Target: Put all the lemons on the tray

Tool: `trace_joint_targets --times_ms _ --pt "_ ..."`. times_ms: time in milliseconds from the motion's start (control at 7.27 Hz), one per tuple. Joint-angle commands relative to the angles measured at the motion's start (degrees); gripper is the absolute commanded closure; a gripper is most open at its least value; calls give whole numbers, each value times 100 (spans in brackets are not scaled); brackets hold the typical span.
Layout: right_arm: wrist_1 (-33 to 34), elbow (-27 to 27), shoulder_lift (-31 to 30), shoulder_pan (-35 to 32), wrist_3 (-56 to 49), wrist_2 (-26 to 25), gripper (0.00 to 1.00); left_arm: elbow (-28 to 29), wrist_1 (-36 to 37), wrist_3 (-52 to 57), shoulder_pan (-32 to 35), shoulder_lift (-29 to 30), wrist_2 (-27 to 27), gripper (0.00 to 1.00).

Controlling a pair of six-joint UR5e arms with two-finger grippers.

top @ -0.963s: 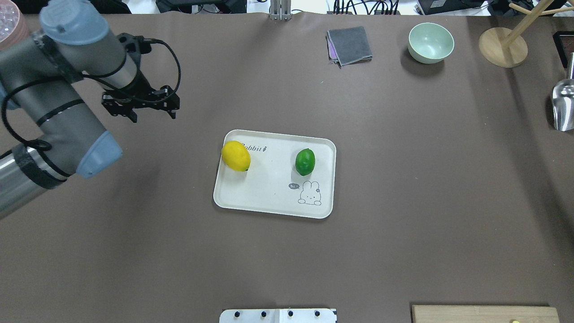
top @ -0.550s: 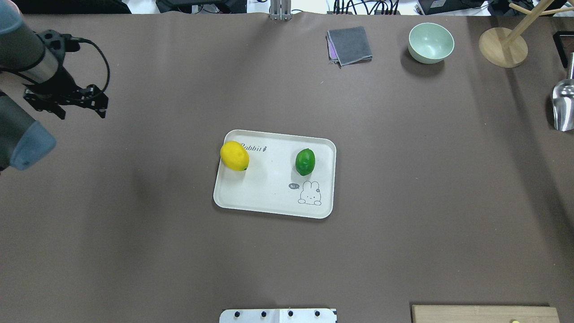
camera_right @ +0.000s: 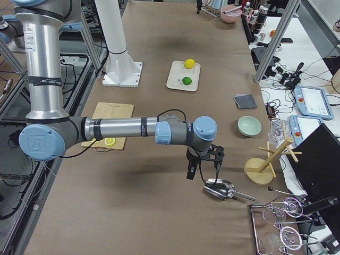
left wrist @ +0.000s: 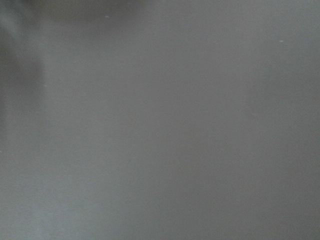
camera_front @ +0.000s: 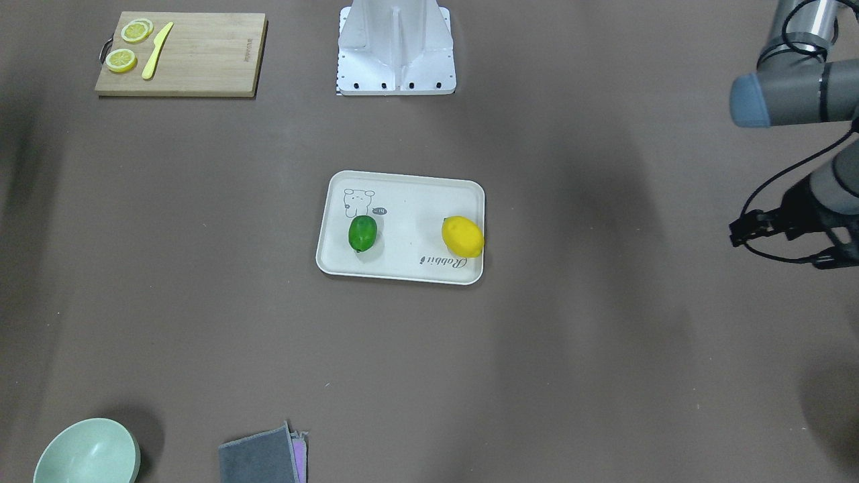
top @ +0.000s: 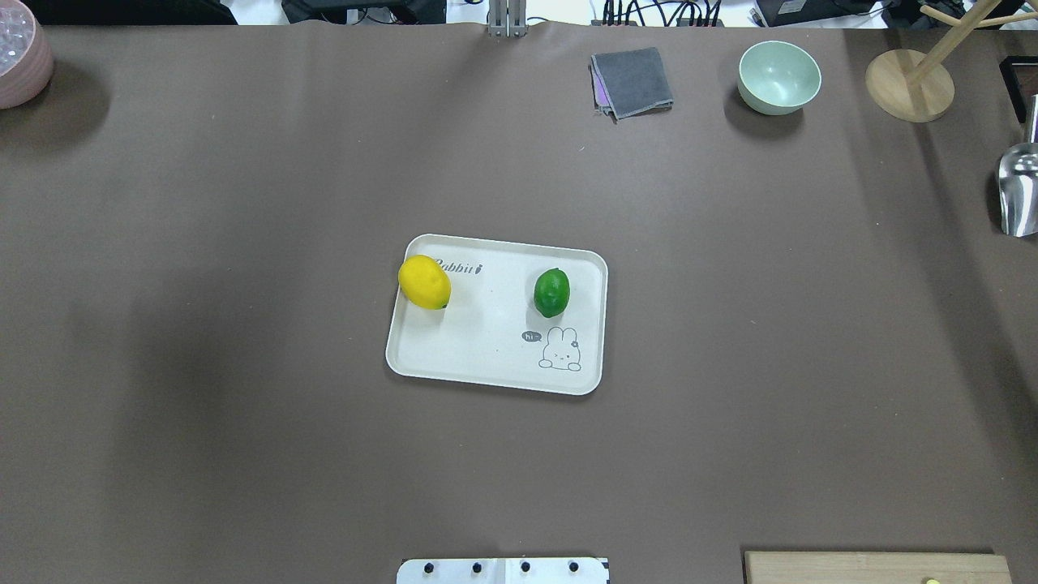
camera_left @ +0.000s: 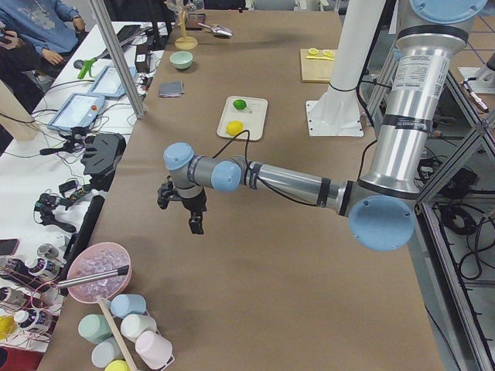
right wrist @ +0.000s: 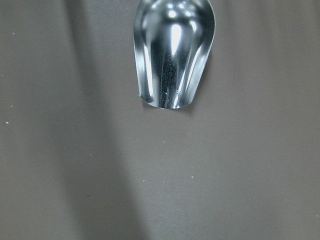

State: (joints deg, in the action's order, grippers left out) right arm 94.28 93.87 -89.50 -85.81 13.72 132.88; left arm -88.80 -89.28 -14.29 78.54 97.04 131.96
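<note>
The cream tray (top: 486, 349) lies mid-table, also in the front view (camera_front: 409, 201). The yellow lemon (top: 424, 281) rests at its left rim beside the "Rabbit" print (camera_front: 462, 236). The green lemon (top: 551, 292) lies on the tray above the rabbit drawing (camera_front: 362, 233). My left gripper (camera_front: 778, 251) is open and empty, far from the tray over bare table, and is out of the overhead view. My right gripper (camera_right: 202, 170) hovers just short of a metal scoop (right wrist: 172, 55); it is open.
The scoop (top: 1018, 191) lies at the far right. A green bowl (top: 778, 77), a folded grey cloth (top: 632, 81) and a wooden stand (top: 908, 85) sit along the back. A cutting board (camera_front: 181, 54) holds lemon slices and a knife. A pink bowl (top: 20, 57) is back left.
My left arm has swung left, away from the tray, and has left the overhead view. The yellow lemon settled slightly left; the green lemon and tray are unmoved.
</note>
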Motion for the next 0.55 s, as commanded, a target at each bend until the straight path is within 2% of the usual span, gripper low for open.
trace_joint_targets --times_ms 0,275,412 --pt "20 0 -6 -6 -71 -8 0 179 -37 1039 993 -588 330 2" --pt "64 9 3 -15 -89 -8 0 319 -81 1700 1294 -941 356 2" --pt "64 17 3 -15 -89 -25 0 285 -90 1710 1452 -1046 591 2"
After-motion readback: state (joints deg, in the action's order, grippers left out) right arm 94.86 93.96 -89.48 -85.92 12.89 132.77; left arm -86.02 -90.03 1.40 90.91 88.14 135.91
